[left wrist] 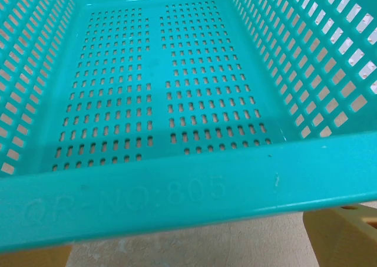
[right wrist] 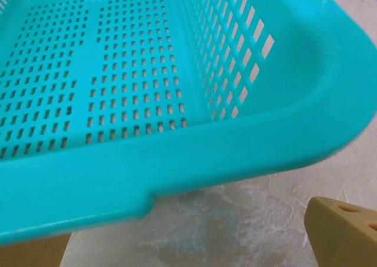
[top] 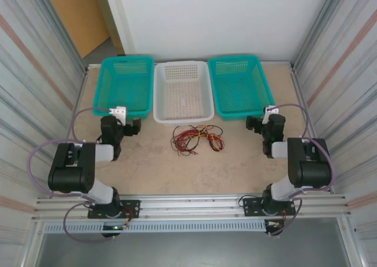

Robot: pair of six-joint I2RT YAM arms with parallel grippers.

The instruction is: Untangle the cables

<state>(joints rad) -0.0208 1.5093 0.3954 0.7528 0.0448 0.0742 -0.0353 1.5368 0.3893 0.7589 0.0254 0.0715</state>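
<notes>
top external: tangled heap of cables (top: pixel 197 138) at centre of table (top: pixel 235 167), near white basket (top: pixel 182 119), well apart from both arms, so judged untouched | left wrist: left fingers (left wrist: pixel 341 234) spread wide, empty, poised at teal basket (left wrist: pixel 177 196) rim | right wrist: right fingers (right wrist: pixel 344 231) equally wide, empty, by second teal basket (right wrist: pixel 235 155) corner

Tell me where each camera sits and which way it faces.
Top external: above and behind, looking down at the table, cables, white basket, left arm and right arm.
Left wrist: low, facing into the left teal basket; left fingertips at bottom corners.
Right wrist: low, facing the right teal basket at its near corner; right fingertips at bottom corners.
Shared: both teal baskets also show from the top.
</notes>
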